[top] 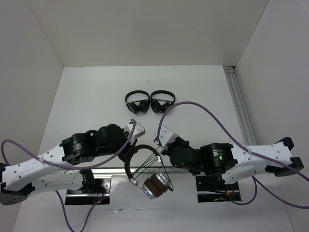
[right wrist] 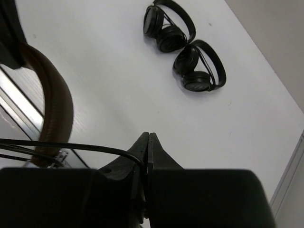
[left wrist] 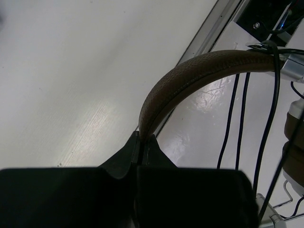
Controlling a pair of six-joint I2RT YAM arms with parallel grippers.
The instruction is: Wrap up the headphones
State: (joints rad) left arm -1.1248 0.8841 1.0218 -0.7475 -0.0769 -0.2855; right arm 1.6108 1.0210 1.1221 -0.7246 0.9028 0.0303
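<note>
From above, the headphones [top: 154, 186] sit between the two arms at the tabletop's [top: 91, 96] near edge, well apart from two small black headphones [top: 139, 105]. At the left wrist, the left jaws pinch the brown headband [left wrist: 190, 71]. At the right wrist, the right jaws are pressed together on the thin black cable [right wrist: 71, 146].

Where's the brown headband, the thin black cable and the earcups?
brown headband [left wrist: 190, 73]: left wrist view, on the middle of its leather arch.
thin black cable [right wrist: 66, 144]: right wrist view, on the stretch just right of the headband.
earcups [top: 155, 186]: top external view, on the brown pad.
</note>
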